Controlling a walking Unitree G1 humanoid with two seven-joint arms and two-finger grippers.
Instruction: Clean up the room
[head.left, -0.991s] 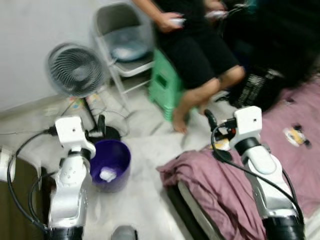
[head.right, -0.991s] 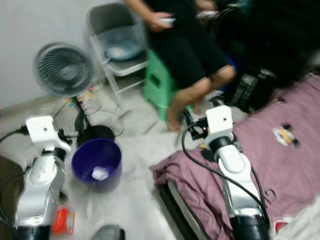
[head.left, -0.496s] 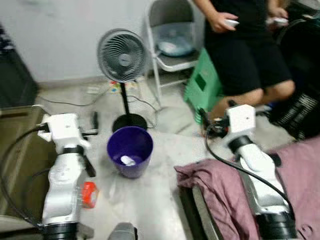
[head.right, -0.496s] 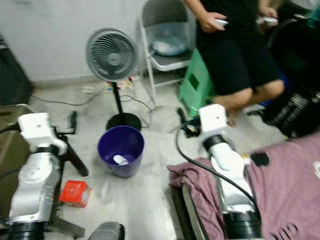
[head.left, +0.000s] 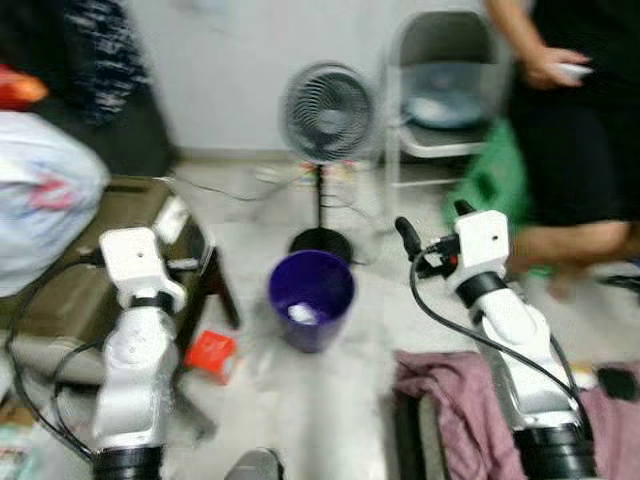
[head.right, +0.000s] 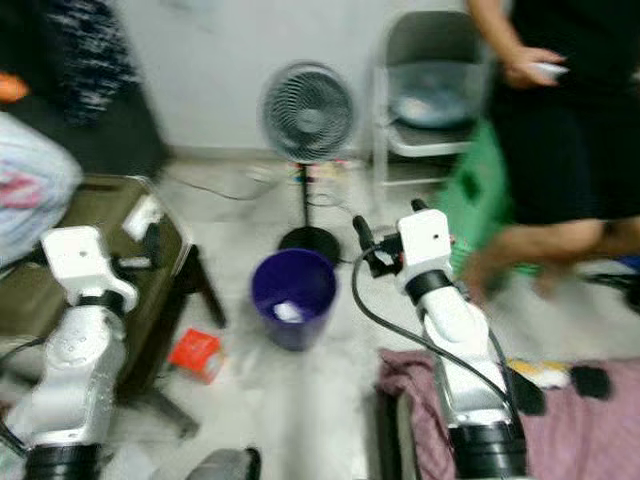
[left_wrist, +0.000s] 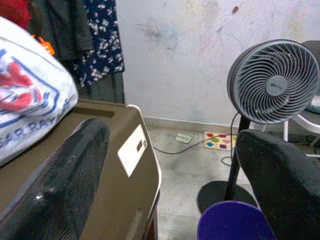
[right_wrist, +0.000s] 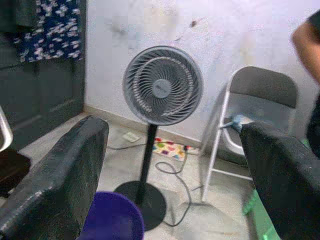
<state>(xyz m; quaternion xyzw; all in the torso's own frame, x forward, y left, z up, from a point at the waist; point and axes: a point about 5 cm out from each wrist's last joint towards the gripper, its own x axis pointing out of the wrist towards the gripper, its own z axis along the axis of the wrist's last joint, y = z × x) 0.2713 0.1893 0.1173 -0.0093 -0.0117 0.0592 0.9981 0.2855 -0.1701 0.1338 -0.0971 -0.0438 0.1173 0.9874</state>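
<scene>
A purple bin (head.left: 311, 298) stands on the pale floor between my two arms, with a white crumpled scrap (head.left: 299, 313) inside. To its left a small red box (head.left: 211, 353) lies on the floor, beside a brown table's leg. My left gripper (left_wrist: 172, 137) is held up open and empty, over the corner of a brown box on the table (left_wrist: 100, 165). My right gripper (head.left: 432, 225) is also open and empty, raised to the right of the bin and pointing toward the fan (right_wrist: 161, 85).
A standing fan (head.left: 327, 112) and a grey folding chair (head.left: 445, 80) are against the back wall. A person (head.left: 580, 120) is by a green stool (head.left: 485, 180) at the right. A white bag (head.left: 40, 210) lies on the brown box. A pink blanket (head.left: 455, 400) is at the lower right.
The camera has swung to the left, so the bin, fan and person shifted right and the brown box and white bag came into view. Both arms keep the same raised pose.
</scene>
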